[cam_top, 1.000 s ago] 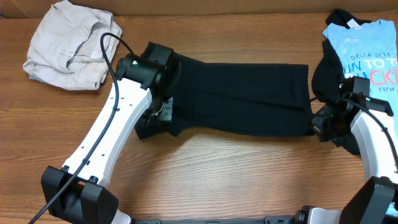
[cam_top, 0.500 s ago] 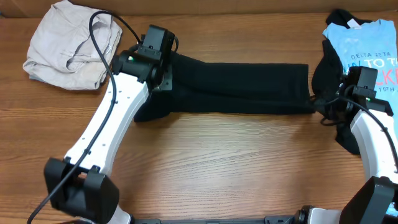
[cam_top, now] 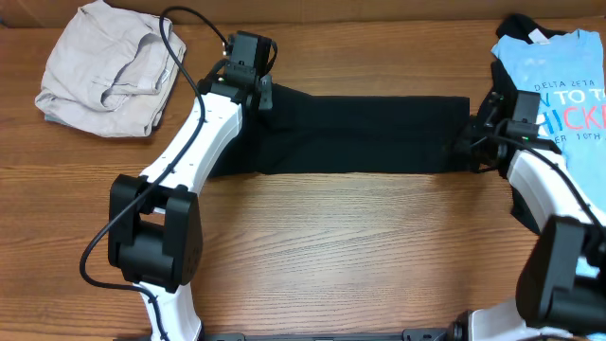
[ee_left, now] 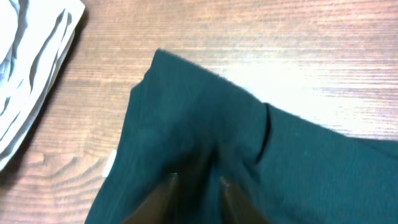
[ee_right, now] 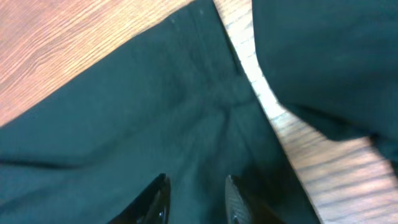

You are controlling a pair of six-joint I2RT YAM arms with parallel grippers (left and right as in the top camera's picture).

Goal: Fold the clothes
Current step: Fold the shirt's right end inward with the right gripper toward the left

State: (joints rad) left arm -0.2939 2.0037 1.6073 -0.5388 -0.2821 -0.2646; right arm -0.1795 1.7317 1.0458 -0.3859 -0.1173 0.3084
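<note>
A black garment (cam_top: pixel 360 133) lies as a long folded band across the middle of the table. My left gripper (cam_top: pixel 258 93) is at its upper left end. In the left wrist view the fingers (ee_left: pixel 196 182) are parted above the dark cloth (ee_left: pixel 186 118), having let it go. My right gripper (cam_top: pixel 471 142) is at the band's right end. In the right wrist view its fingers (ee_right: pixel 196 186) sit on the cloth (ee_right: pixel 143 118), with creases running in between them.
A crumpled beige garment (cam_top: pixel 109 66) lies at the back left; its edge also shows in the left wrist view (ee_left: pixel 31 74). A light blue printed T-shirt (cam_top: pixel 559 76) lies on a dark pile at the back right, close to the right gripper (ee_right: pixel 329 56).
Both grippers moved away from the front, carrying the garment's near edge up over the far edge. The black garment became a narrower band.
</note>
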